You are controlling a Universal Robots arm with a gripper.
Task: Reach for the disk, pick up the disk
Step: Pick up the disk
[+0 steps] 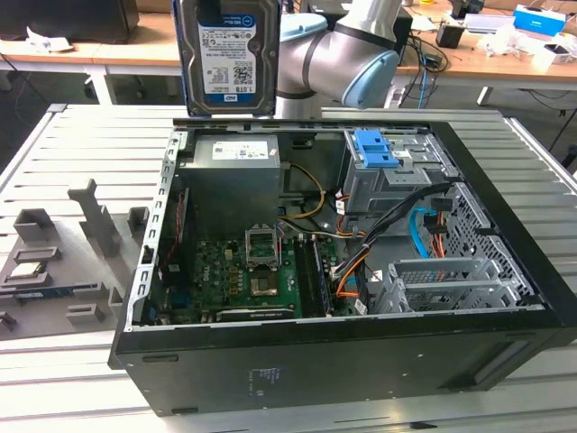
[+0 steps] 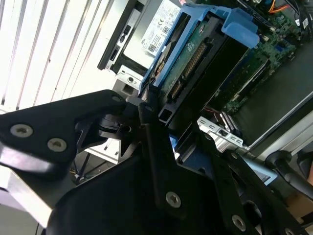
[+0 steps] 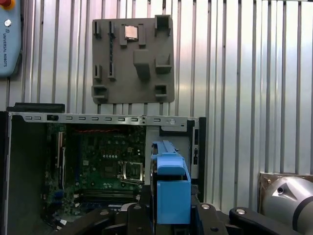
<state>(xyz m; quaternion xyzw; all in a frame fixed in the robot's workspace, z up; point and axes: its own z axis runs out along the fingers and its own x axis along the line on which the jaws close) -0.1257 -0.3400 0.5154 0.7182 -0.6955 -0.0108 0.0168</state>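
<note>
Nearest the wrist, the end effector (image 3: 171, 208) is clenched on the disk (image 3: 170, 178). In the second wrist view its black fingers (image 2: 151, 152) press on either side of the bright blue carrier (image 2: 239, 24), with the drive's connector edge showing between them.

In the exterior view the disk hangs in the air above the far rim of the open computer case (image 1: 343, 361). It stands on edge with its white-and-blue label facing the camera, and it touches nothing in the case. Inside the case lie the motherboard (image 1: 243, 271) and, toward the exterior view's right, a blue latch (image 1: 376, 149) on a metal cage. The arm (image 1: 352, 54) rises just behind the case's far rim.

Beside the case, on the exterior view's left, a grey tray (image 1: 63, 271) rests on the slatted metal desk (image 1: 81, 135) and carries a small square chip (image 3: 130, 32).

I judge the reach finished and the pick-up as good as done, since the disk's whole weight seems to hang from the grasp. Any further travel would call for a firm hold on the slim plastic carrier and for keeping the disk's lower edge clear of the case's rim and cables.
</note>
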